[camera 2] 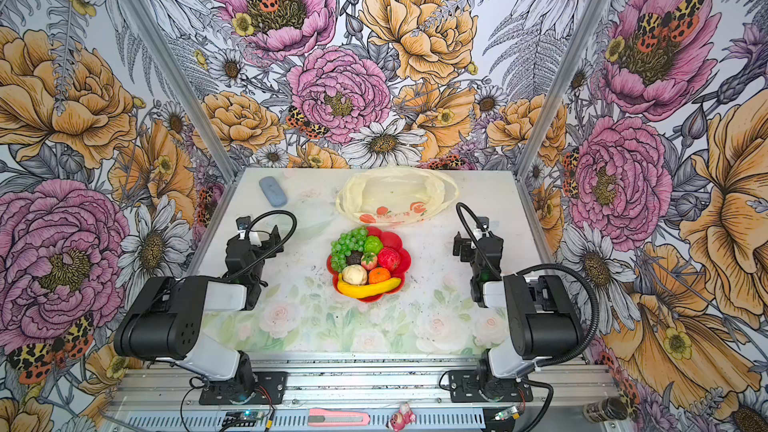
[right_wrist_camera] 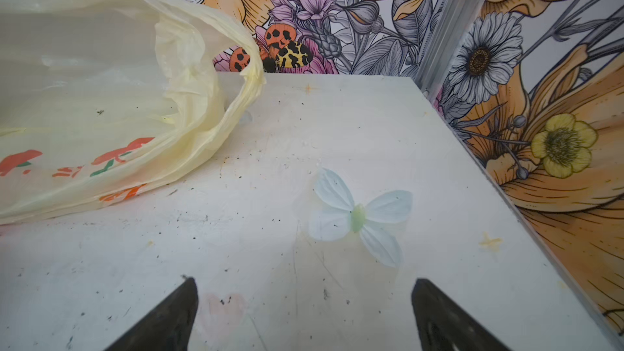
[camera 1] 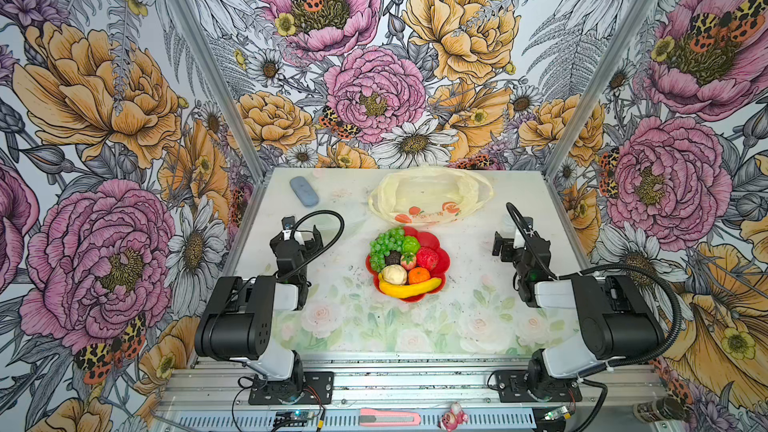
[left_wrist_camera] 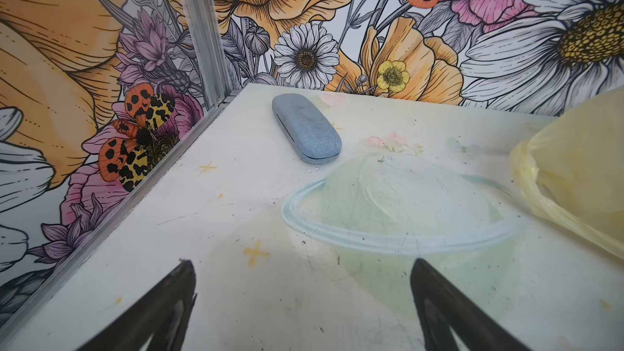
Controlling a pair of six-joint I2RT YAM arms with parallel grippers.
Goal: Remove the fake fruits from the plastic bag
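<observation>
Three walls (camera 1: 374, 76) covered in floral wallpaper, with pink and orange peonies, white daisies and spotted moths, enclose a white table (camera 1: 353, 326) painted with faint pale roses. Aluminium posts (camera 1: 208, 60) mark the corners; a metal rail (camera 1: 415, 386) edges the front. Even, bright light.

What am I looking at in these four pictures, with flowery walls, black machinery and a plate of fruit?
You are looking at two robot arms bolted to the near edge of a table. Two of the pictures look down on the whole scene from above and are almost identical, like a pair of eyes. The other two come from small cameras on each arm's wrist, looking out past its pincer. The left gripper and the right gripper both stand open and hold nothing. In the middle of the table, the fake fruits are piled on a red flower-shaped plate. Behind the plate lies the plastic bag, pale yellow and slack, and no fruit shows inside it. A blue case lies near the far left corner.
</observation>
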